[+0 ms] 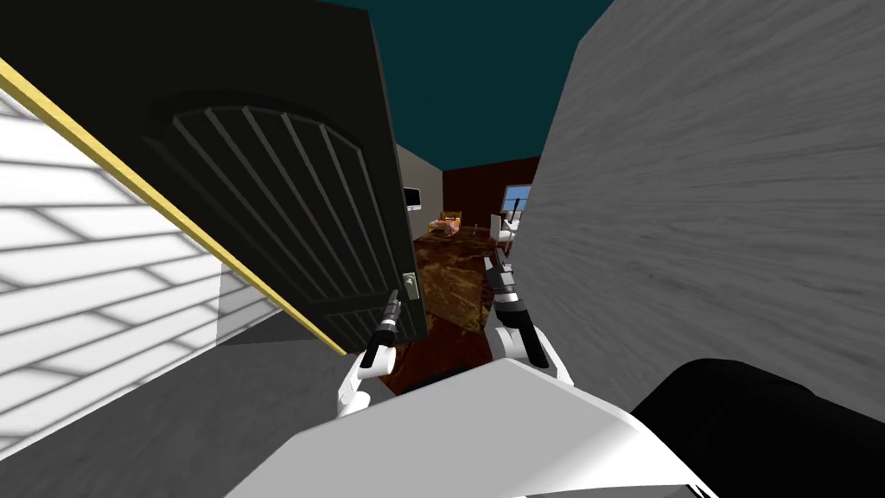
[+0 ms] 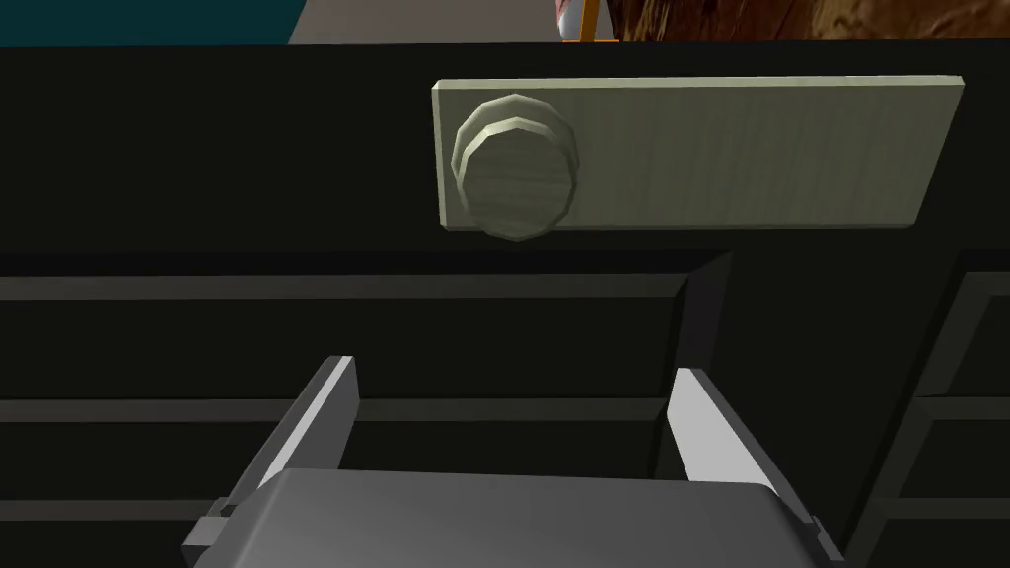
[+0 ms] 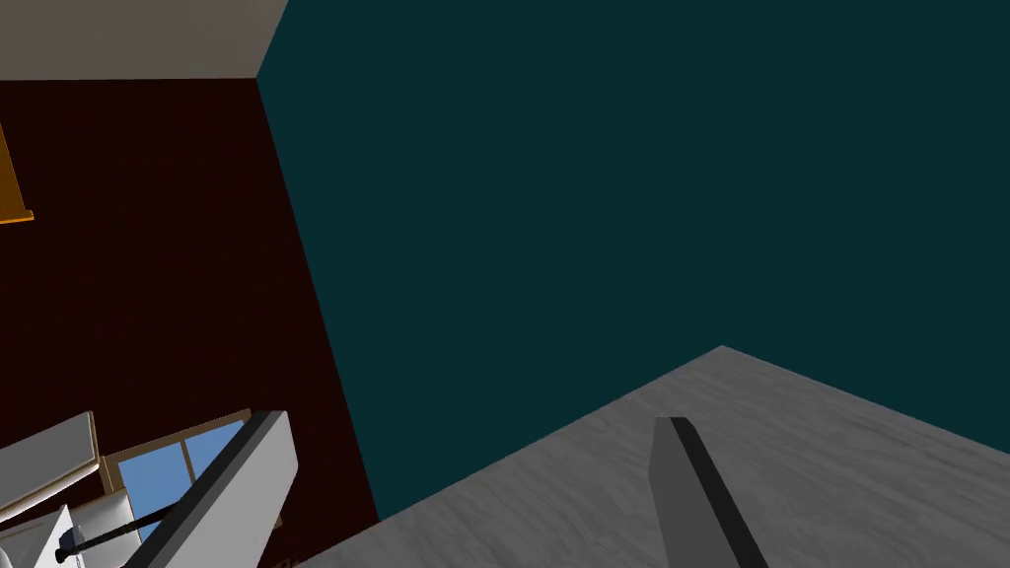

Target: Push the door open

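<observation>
Standing ajar on the left: dark door (image 1: 259, 173), ribbed arched panel. Grey grainy wall (image 1: 709, 216) hems the right; brown floor (image 1: 454, 277) shows through the gap. Left claw (image 2: 515, 373) spread wide, empty, facing the panel just beside the round pale knob (image 2: 515, 177) on its flat plate (image 2: 750, 148). Right claw (image 3: 473, 422) spread, empty, near the wall.

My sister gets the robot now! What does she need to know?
Left gripper: open, empty, pointed at the dark door close to the knob; I can't tell if it touches.
Right gripper: open, empty, raised in the gap next to the grey wall.
Done: door stands partly open; a room shows past its edge.
Left to do: push the door wider, probably with the left arm.
</observation>
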Available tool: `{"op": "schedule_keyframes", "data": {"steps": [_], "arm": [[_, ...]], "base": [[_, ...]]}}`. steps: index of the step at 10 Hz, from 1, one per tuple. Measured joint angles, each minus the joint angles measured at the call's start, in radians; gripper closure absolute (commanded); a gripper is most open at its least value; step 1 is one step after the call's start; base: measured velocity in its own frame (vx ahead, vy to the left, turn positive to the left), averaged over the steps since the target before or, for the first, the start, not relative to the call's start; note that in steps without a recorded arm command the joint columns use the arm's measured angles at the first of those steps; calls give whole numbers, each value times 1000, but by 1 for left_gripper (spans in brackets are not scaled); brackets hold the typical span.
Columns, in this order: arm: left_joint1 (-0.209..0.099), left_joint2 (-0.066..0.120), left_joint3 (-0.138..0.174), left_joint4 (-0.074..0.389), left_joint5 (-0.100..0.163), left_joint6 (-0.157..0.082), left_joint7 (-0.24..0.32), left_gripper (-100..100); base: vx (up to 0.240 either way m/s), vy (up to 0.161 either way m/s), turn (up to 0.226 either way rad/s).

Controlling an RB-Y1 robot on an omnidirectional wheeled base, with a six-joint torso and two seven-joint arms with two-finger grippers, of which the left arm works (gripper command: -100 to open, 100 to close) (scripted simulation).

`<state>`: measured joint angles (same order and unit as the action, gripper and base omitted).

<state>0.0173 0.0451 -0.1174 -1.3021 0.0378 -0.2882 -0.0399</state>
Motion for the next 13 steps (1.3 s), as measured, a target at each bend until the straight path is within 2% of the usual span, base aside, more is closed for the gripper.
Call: {"op": "schedule_keyframes", "data": {"steps": [2,3,5,8,9,11,12,13], "arm": [[5,-25,-7,-8,0,5,-3,-100],[6,-27,-7,-9,0,7,-4,-100],[2,-9,-2,-2,-1,2,-7,-100],[-7,-6,6,10,-3,-7,-13,-100],[-10,-12,9,13,-3,-10,-15,-100],[-16,-36,15,24,-4,-17,-18,-100],[-17,-37,15,24,-4,-18,-18,100],[-19,-37,15,21,-4,-19,-18,100]], "base": [[-169,-70,37],[101,-36,-33],[198,-23,-12],[234,-7,-20],[239,-22,-24],[140,-42,-7],[-6,5,6],[-35,10,-5]]}}
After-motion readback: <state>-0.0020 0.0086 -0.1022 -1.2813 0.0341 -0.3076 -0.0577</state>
